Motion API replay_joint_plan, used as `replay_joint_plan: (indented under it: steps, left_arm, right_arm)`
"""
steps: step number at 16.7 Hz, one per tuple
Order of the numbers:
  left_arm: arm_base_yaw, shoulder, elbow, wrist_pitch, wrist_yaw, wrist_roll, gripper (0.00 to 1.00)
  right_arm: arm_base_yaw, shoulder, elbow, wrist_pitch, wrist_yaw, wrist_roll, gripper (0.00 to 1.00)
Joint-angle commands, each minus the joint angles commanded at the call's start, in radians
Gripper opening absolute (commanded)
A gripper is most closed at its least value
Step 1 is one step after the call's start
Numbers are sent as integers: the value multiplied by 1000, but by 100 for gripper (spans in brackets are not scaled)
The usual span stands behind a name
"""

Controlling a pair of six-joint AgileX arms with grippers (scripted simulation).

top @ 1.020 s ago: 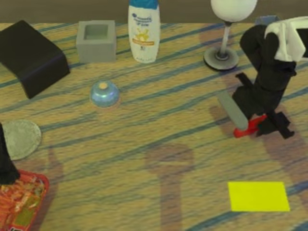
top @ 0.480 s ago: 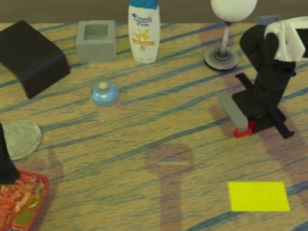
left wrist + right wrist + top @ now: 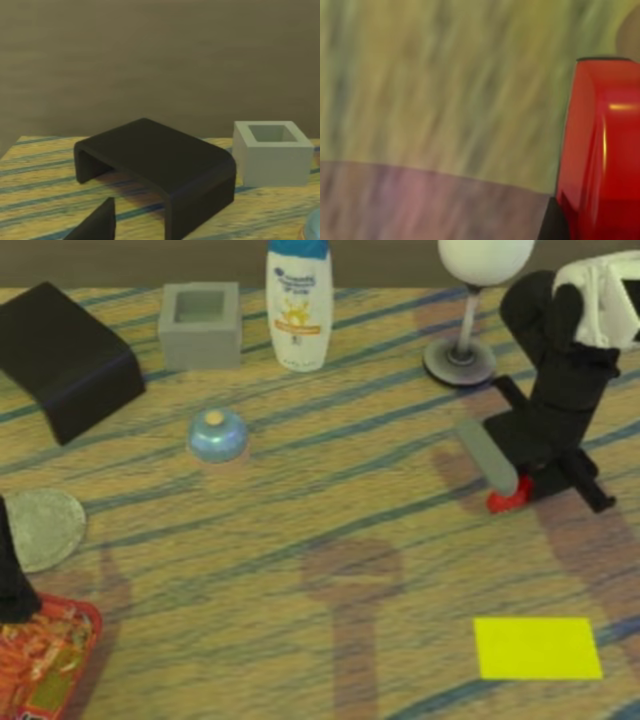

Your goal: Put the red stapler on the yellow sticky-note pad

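Observation:
The red stapler (image 3: 505,498) sits at the right of the table, mostly hidden under my right gripper (image 3: 525,485), whose jaws are shut on it; only its red end shows. In the right wrist view the glossy red stapler (image 3: 605,150) fills one edge, close against a dark finger (image 3: 550,225). The yellow sticky-note pad (image 3: 538,648) lies flat nearer the front right, apart from the stapler and bare. My left gripper (image 3: 10,585) is parked at the left edge, open; one of its fingers (image 3: 97,225) shows in the left wrist view.
A black bridge-shaped stand (image 3: 65,355), a grey open box (image 3: 200,325) and a shampoo bottle (image 3: 299,305) line the back. A white globe lamp (image 3: 462,350) stands behind the right arm. A blue bell (image 3: 216,435), a grey disc (image 3: 40,528) and a red food tray (image 3: 45,660) are on the left.
My right gripper came down over the stapler and covered most of it. The visible red end has since shifted slightly toward the back with the gripper. The left arm stayed still.

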Motion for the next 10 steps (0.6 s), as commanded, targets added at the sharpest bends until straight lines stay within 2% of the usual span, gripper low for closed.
replay_joint_plan:
  steps: [6, 10]
  left_arm:
    - [0, 0, 0, 0, 0, 0, 100]
    - [0, 0, 0, 0, 0, 0, 100]
  right_arm:
    - [6, -70, 161, -245, -1, -1, 0]
    - [6, -83, 181, -273, -1, 2, 0]
